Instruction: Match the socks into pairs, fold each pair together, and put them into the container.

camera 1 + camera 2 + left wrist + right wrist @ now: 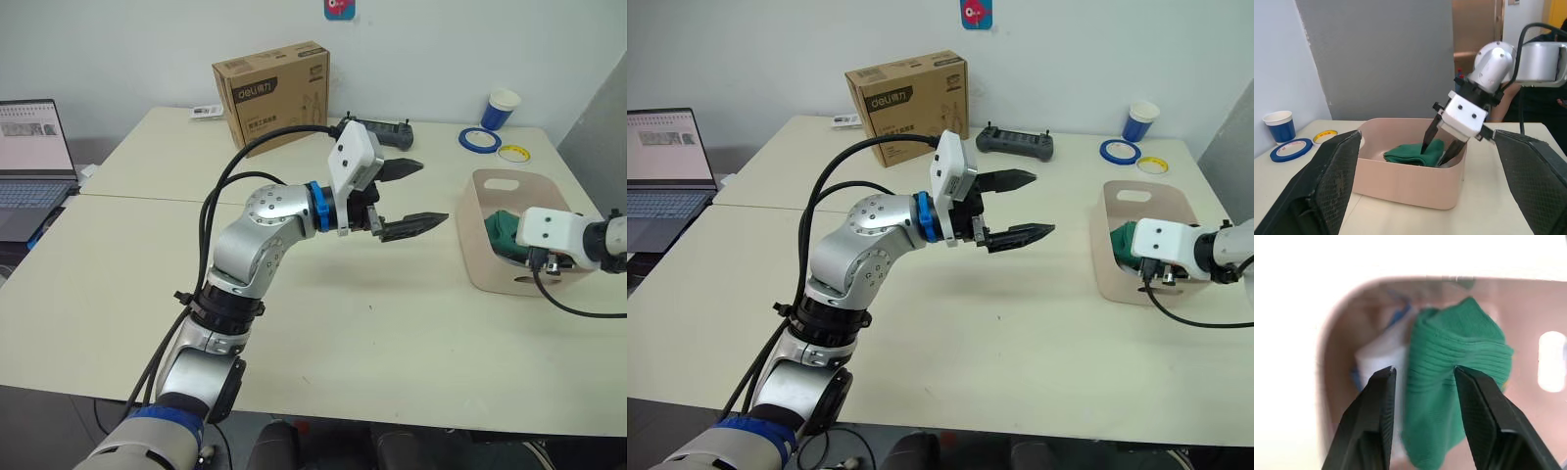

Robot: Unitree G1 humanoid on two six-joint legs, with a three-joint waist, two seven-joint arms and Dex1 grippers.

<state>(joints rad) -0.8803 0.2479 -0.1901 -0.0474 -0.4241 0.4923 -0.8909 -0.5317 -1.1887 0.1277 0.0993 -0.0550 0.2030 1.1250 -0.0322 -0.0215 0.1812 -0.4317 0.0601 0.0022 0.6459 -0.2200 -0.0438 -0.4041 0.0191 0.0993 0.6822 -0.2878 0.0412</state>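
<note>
Pale tables under a white wall carry a cardboard box, tape rolls and the pink basin, where green socks lie between the right gripper's parted fingers, while the left gripper hovers wide open, empty.

Left gripper raised, parted; right gripper lowered, parted

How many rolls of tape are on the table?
2: a blue tape roll and a yellow tape roll, side by side near the blue cup at the table's far right.
</note>
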